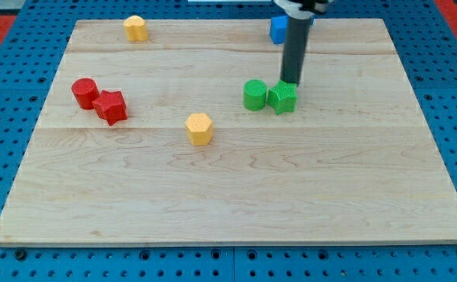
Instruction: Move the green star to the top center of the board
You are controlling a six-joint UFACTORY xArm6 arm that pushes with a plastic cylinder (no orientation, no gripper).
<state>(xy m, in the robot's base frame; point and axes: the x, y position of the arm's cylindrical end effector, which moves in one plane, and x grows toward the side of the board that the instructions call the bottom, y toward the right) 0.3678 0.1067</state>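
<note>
The green star [283,97] lies a little right of the board's middle, touching a green cylinder [254,94] on its left. My dark rod comes down from the view's top, and my tip [291,81] rests at the star's upper right edge, touching or nearly touching it. The wooden board [228,188] fills most of the view.
A blue block [278,29] sits at the top edge, partly hidden behind the rod. A yellow block [135,27] is at top left. A red cylinder [84,92] and red star [110,106] touch at the left. A yellow hexagon [199,128] lies near the middle.
</note>
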